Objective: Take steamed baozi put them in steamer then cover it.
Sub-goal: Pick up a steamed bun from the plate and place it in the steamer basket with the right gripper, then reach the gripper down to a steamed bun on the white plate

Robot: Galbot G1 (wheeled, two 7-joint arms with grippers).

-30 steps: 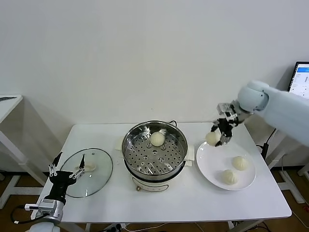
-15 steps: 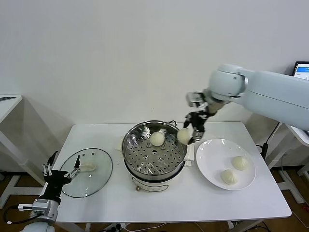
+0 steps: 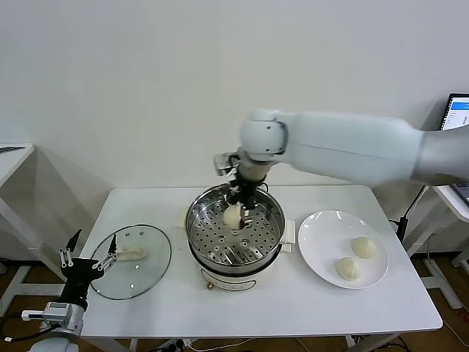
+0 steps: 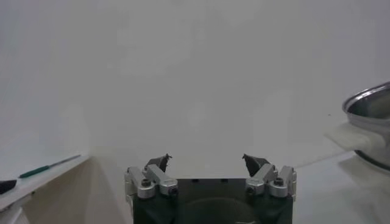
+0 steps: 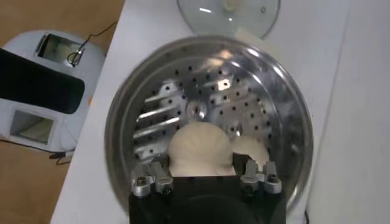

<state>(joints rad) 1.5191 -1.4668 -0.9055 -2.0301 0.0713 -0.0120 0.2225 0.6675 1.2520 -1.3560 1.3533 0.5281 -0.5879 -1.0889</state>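
My right gripper (image 3: 238, 207) hangs over the steamer (image 3: 209, 233), shut on a cream-white baozi (image 3: 232, 217) above the perforated tray. In the right wrist view that held baozi (image 5: 200, 148) fills the space between the fingers (image 5: 251, 167). A second baozi (image 5: 255, 150) lies on the tray (image 5: 183, 97) right beside it. Two more baozi (image 3: 364, 247) (image 3: 347, 268) rest on the white plate (image 3: 322, 235) to the right of the steamer. My left gripper (image 3: 86, 262) stands open and empty off the table's front left corner, its fingertips (image 4: 163, 160) wide apart.
The clear glass lid (image 3: 135, 268) lies flat on the table left of the steamer, close to my left gripper. A monitor (image 3: 458, 121) stands at the far right, and a second white table (image 3: 11, 155) at the far left. The wall runs close behind the table.
My right arm has swung left with the baozi, from above the plate to over the steamer. The left gripper has drifted slightly left.
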